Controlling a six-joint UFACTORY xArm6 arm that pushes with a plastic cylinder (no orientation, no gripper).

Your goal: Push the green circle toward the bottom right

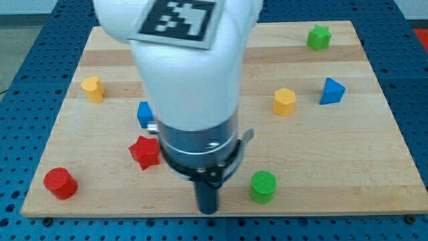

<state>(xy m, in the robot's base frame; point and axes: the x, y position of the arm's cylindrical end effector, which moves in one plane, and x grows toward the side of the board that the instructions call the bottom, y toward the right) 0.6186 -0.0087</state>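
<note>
Green circle (263,186) rests on wooden board (334,181) over blue pegboard (27,53).

White rounded arm (187,73) bearing a black-and-white square marker (177,17), dark ringed collar (199,150), black rod.

A wooden board (374,167) lies on a blue perforated table (20,60). On the board: a green star (319,37) at the view's top right, a blue triangle (332,91) with a yellow hexagon (284,102) to its left, a yellow block (93,88) at left, a partly hidden blue block (144,113), a red star (145,152) and a red cylinder (60,183) at bottom left.
</note>
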